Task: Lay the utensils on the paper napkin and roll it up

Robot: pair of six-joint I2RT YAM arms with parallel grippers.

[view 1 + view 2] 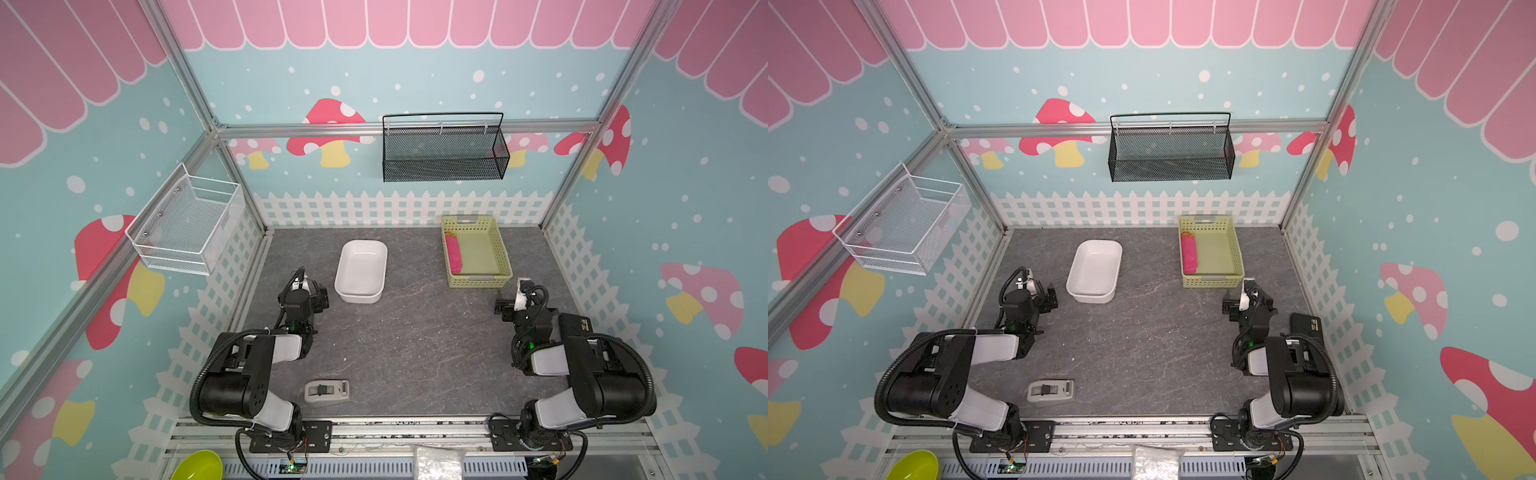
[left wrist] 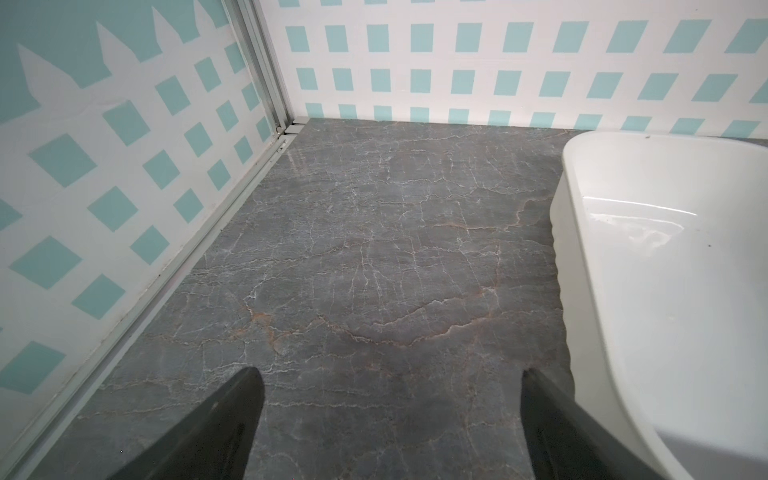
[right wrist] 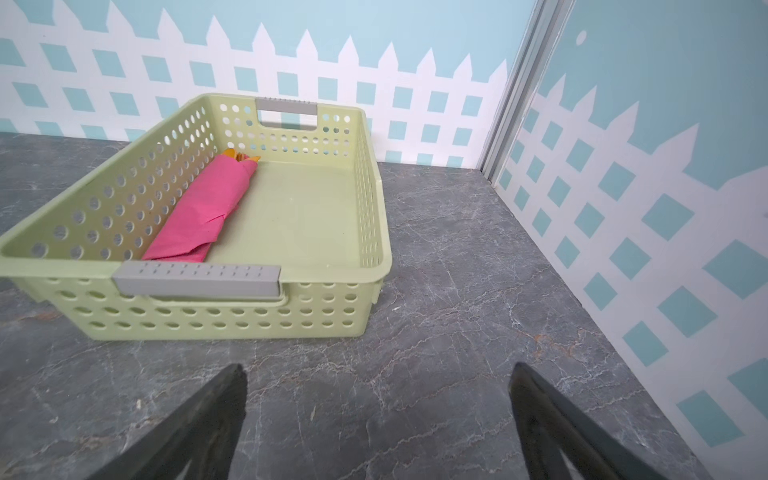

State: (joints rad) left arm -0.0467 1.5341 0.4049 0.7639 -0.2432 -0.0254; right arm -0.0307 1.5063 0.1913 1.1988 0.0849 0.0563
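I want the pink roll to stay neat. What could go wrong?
Nothing holds the pink napkin roll shut in the green basket, so it might loosen. The orange utensil tips poke out one end and could slide out. The open right hand sits near the basket and might bump it.

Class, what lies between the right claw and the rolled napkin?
From the right claw, bare tabletop, then the green basket's near wall before the napkin; right wrist view.

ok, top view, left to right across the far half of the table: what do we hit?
Left gripper → white rectangular plastic tub → pale green perforated plastic basket, with the rolled magenta paper napkin lying along its left wall.
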